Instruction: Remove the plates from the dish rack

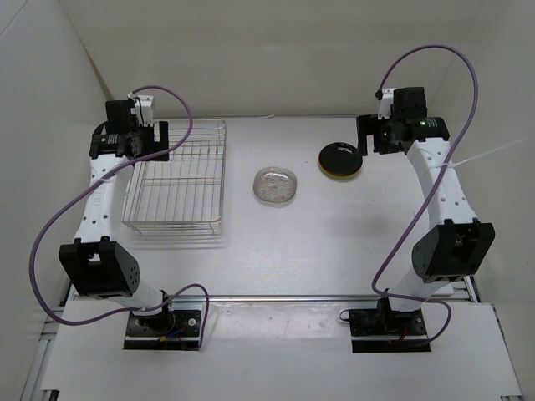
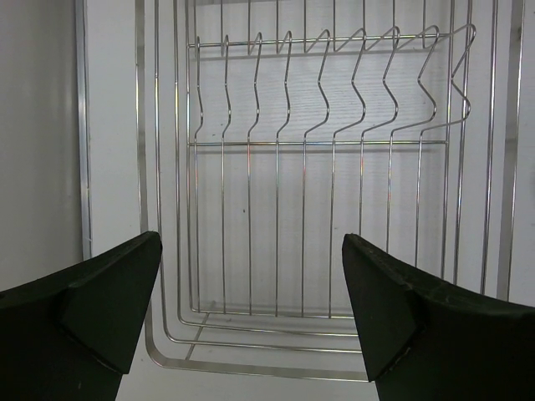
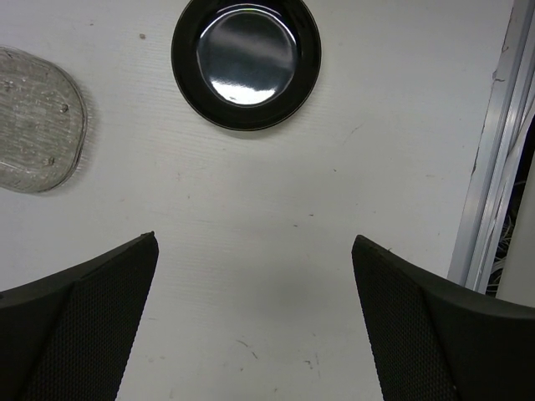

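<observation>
So the left gripper (image 2: 251,242) hangs wide open over the rack (image 1: 175,177), and the right gripper (image 3: 255,242) is wide open over the bench (image 1: 318,242) by the black plate (image 3: 246,60), neither holding anything. The clear plate (image 1: 277,185) lies on the bench between them.

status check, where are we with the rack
Left gripper open, empty, over dish rack. Right gripper open, empty. Rack shows no plates; clear glass plate and black plate on table. Nothing in the way.
</observation>
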`<state>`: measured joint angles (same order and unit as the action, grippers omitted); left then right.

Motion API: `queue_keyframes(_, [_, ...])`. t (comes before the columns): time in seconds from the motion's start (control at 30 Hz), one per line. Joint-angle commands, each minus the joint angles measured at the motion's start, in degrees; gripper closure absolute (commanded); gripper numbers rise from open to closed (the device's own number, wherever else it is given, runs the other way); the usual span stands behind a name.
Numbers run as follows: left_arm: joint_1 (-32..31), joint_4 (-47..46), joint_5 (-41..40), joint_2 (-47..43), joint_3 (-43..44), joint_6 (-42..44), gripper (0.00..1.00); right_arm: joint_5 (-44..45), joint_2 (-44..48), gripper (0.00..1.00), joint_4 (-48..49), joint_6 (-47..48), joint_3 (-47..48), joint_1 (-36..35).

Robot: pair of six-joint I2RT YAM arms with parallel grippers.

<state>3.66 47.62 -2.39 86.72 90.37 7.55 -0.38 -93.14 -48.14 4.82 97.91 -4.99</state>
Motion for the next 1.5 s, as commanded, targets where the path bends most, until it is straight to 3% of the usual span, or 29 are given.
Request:
queue_keyframes(0.0, [0.1,-1.6,1.3,-1.5,0.2,-1.1,0.00,-0.6,2.8,0.00,1.6,-0.7,-0.5,0.1])
queue_keyframes(0.6, [0.1,-2.1,2.0,-1.5,0.2,-2.4,0.00,0.7,2.8,0.00,2.1,-1.8,-1.1,1.2])
queue_keyframes(1.0, [4.9,-2.7,3.9,0.9,2.4,-2.9,0.00,-1.4,2.3,0.00,3.2,-0.7,-3.8,15.7])
queue_keyframes(1.47, [8.0,-1.6,6.3,3.6,5.5,-3.4,0.00,-2.6,2.8,0.00,3.2,-0.2,-4.9,18.0])
